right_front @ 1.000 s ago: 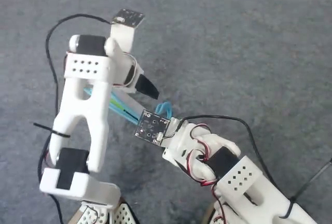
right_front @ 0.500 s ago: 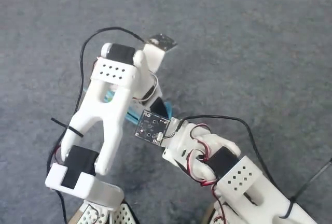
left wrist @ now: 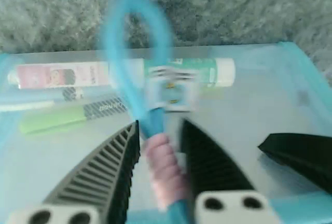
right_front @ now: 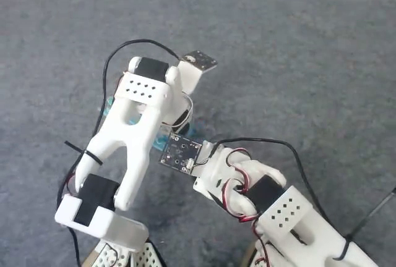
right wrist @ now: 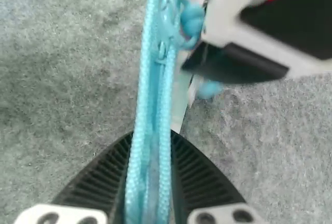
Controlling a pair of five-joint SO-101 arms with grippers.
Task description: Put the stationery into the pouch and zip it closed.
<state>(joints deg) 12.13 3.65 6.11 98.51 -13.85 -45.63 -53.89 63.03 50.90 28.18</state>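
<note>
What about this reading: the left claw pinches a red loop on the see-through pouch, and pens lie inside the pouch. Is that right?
Not quite. The loop is blue, not red, as the left wrist view shows. The rest stands: the left gripper pinches it, and pens lie inside the see-through pouch.

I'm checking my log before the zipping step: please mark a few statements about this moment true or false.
1. The left gripper grips the zip pull. True.
2. The green pen lies loose outside the pouch. False: it is inside the clear pouch.
3. The right gripper is open, away from the pouch. False: it is shut on the pouch's blue edge.
4. The arms work over a grey mat. True.
</note>
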